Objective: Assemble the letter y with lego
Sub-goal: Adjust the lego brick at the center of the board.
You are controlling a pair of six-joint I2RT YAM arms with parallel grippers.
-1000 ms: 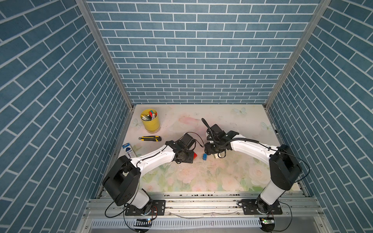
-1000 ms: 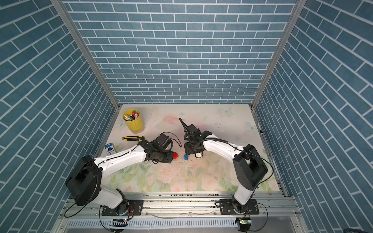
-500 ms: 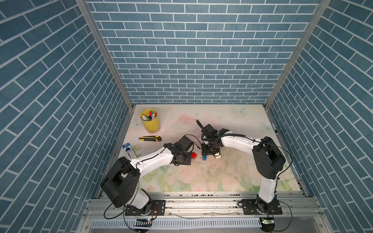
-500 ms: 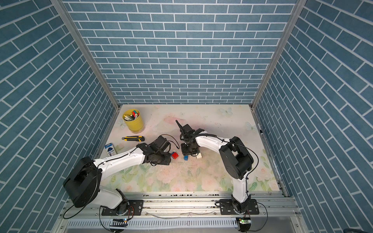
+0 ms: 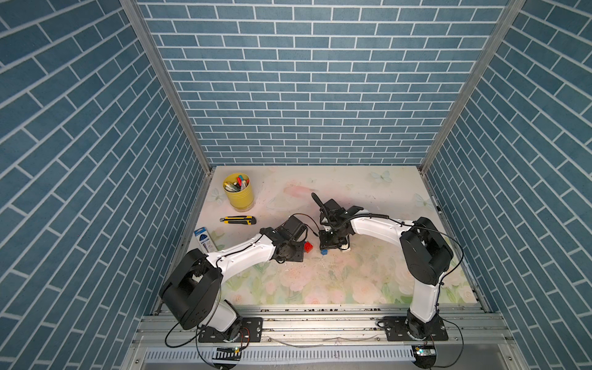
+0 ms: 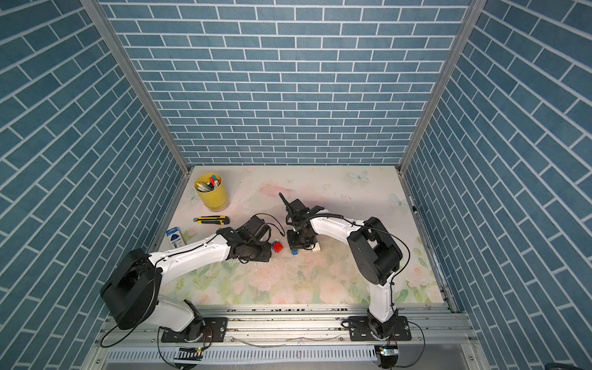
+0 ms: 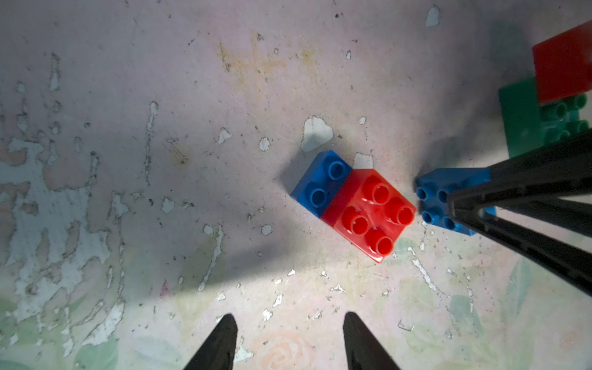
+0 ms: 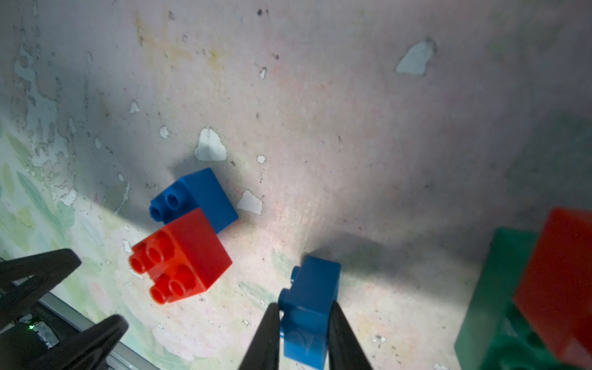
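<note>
My right gripper (image 8: 303, 307) is shut on a blue lego brick (image 8: 309, 307), low over the mat; the same brick (image 7: 439, 198) shows in the left wrist view. Beside it lies a red brick (image 7: 368, 214) stacked half over another blue brick (image 7: 323, 182). My left gripper (image 7: 289, 317) is open and empty, a short way back from that pair. Of the letter y, a green brick (image 7: 525, 121) carrying a red brick (image 7: 563, 70) shows; my right arm mostly hides it in both top views, where a white brick (image 5: 346, 248) peeks out.
A yellow cup of pens (image 5: 238, 192) stands at the back left. A yellow utility knife (image 5: 237, 219) and a blue-and-white packet (image 5: 205, 238) lie near the left wall. Tiled walls close in three sides of the floral mat (image 5: 320, 282).
My right gripper has swung left to the blue brick and shut on it. The left arm has barely moved and its jaws stay open.
</note>
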